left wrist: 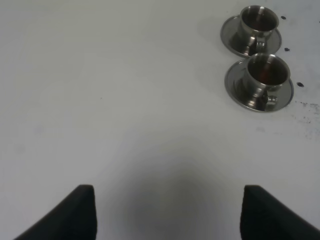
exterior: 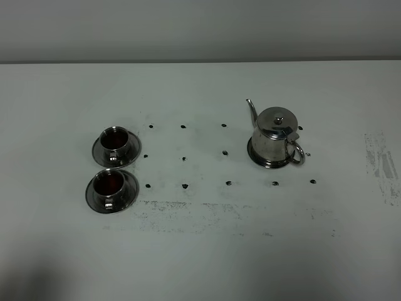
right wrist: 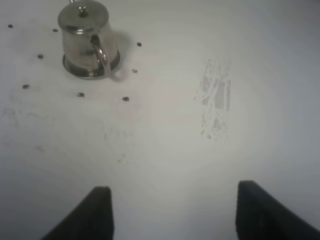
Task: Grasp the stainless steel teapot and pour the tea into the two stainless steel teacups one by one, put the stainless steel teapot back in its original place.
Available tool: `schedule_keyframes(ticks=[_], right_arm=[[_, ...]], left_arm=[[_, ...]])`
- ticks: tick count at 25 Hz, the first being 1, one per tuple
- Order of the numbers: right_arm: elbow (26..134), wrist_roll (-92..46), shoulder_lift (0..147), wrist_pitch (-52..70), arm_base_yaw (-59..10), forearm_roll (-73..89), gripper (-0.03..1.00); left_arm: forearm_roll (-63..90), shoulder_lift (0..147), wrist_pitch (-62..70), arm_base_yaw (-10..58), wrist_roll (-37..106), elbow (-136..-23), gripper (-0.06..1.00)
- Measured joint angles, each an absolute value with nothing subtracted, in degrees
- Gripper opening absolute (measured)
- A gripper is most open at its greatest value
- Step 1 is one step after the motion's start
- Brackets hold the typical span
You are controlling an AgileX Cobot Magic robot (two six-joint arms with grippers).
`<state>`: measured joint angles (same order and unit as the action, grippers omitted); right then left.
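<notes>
The stainless steel teapot [exterior: 276, 135] stands upright on its round steel coaster [exterior: 256, 157] at the right of the table, spout to the far left, handle to the near right. It also shows in the right wrist view [right wrist: 86, 37]. Two steel teacups on saucers stand at the left, the far one [exterior: 114, 142] and the near one [exterior: 110, 185], both holding dark tea. They also show in the left wrist view, far cup [left wrist: 258, 24] and near cup [left wrist: 267, 75]. My left gripper [left wrist: 167, 212] and right gripper [right wrist: 172, 212] are open, empty, and far from these things.
The white table [exterior: 200, 251] bears a grid of small black dots [exterior: 184, 158] between the cups and the teapot. Scuff marks run along the front [exterior: 188, 210] and a worn patch lies at the right [exterior: 379, 160]. A grey wall stands behind.
</notes>
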<state>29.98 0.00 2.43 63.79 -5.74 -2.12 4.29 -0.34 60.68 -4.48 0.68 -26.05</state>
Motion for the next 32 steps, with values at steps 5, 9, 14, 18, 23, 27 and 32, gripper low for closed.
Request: schedule_keyframes(ticks=[5, 9, 14, 18, 23, 27, 32], right_arm=[[30.0, 0.0, 2.4, 63.8, -5.7, -2.2, 0.52], [30.0, 0.0, 2.4, 63.8, -5.7, -2.2, 0.52], [30.0, 0.0, 2.4, 63.8, -5.7, -2.2, 0.52], [30.0, 0.0, 2.4, 63.8, -5.7, -2.2, 0.52], [30.0, 0.0, 2.4, 63.8, -5.7, -2.2, 0.52], [30.0, 0.0, 2.4, 63.8, -5.7, -2.2, 0.52], [30.0, 0.0, 2.4, 63.8, -5.7, -2.2, 0.52]], left_arm=[[4.3, -0.3, 60.7, -4.5, 0.7, -26.0, 0.59], [4.3, -0.3, 60.7, -4.5, 0.7, -26.0, 0.59], [4.3, -0.3, 60.7, -4.5, 0.7, -26.0, 0.59], [4.3, -0.3, 60.7, -4.5, 0.7, -26.0, 0.59], [4.3, -0.3, 60.7, -4.5, 0.7, -26.0, 0.59], [4.3, -0.3, 60.7, -4.5, 0.7, -26.0, 0.59], [4.3, -0.3, 60.7, -4.5, 0.7, -26.0, 0.59]])
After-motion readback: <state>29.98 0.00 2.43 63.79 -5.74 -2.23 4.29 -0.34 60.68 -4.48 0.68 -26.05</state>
